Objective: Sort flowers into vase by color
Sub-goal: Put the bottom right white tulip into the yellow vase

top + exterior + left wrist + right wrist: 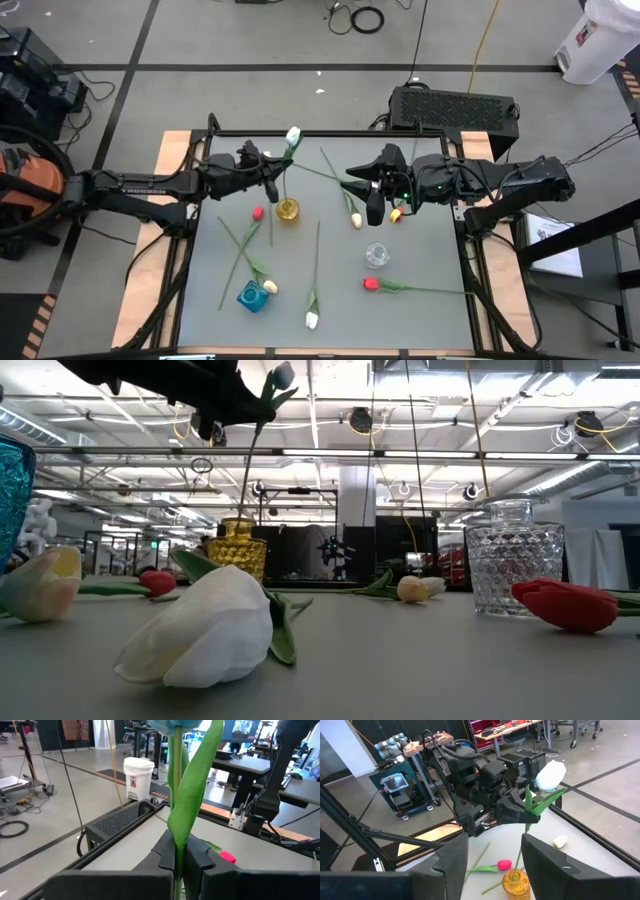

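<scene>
**Currently: white tulip clamped upright over the yellow vase**

The white tulip [293, 135] stands nearly upright, its stem running down into the mouth of the yellow vase [288, 211], which sits on the grey table [420, 310] a little left of centre. In the low view the stem rises from the vase's neck up to the dark fingers above, with the flower head at the very top. The left gripper [271, 181] is clamped on this stem: the left wrist view shows its two fingers [167, 855] pressed together with the green stem and a leaf squeezed between them.

Other flowers lie flat on the table. A red tulip [258, 213] rests just left of the yellow vase. A pale yellow tulip [357, 220] lies right of the vase, its stem pointing toward the far edge. Another yellow-headed tulip [270, 287] lies touching or just beside the blue vase [252, 296] near the front left. A second white tulip [311, 320] lies at the front, and a second red tulip [371, 284] lies in front of the clear glass vase [377, 255], its stem stretching right.

The right gripper [376, 208] hovers over the table right of the yellow vase, fingers spread apart and holding nothing; its wrist view looks between them at the vase and the held tulip.
</scene>
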Controlling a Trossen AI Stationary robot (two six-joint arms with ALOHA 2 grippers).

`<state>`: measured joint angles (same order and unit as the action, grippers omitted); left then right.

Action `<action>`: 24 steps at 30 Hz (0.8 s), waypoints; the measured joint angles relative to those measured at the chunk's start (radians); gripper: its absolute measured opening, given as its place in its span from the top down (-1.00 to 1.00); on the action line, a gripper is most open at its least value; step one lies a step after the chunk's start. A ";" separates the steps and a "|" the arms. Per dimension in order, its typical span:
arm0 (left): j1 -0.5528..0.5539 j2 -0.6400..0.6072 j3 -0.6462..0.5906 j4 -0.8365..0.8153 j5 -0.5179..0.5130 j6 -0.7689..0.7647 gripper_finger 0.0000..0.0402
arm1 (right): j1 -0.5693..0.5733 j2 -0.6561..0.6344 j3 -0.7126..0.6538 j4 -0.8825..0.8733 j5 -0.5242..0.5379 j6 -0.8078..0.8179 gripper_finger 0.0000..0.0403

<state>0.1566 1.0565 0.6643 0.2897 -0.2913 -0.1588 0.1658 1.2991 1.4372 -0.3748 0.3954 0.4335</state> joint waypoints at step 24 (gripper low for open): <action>-0.048 0.000 0.000 -0.069 0.086 -0.124 0.81 | 0.000 0.000 0.000 0.000 0.000 -0.009 0.13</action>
<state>0.1089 1.0565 0.6643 0.2212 -0.2052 -0.2829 0.1658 1.2991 1.4372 -0.3752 0.3954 0.4245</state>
